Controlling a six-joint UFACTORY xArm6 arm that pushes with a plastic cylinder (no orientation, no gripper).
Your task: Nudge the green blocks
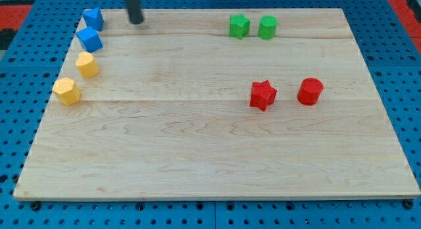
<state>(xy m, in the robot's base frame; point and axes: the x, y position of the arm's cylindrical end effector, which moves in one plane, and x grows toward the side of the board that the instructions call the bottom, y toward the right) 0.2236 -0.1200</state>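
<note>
Two green blocks sit side by side near the view's top, right of centre: a green star-like block (239, 25) and a green cylinder-like block (267, 27), almost touching. My tip (136, 20) is near the view's top left, far to the left of the green blocks and just right of the upper blue block (93, 19). It touches no block.
A second blue block (89, 39), a yellow block (87, 64) and another yellow block (66, 91) line the board's left edge. A red star (262, 95) and a red cylinder (310, 91) sit right of centre. The wooden board (197, 156) lies on a blue pegboard.
</note>
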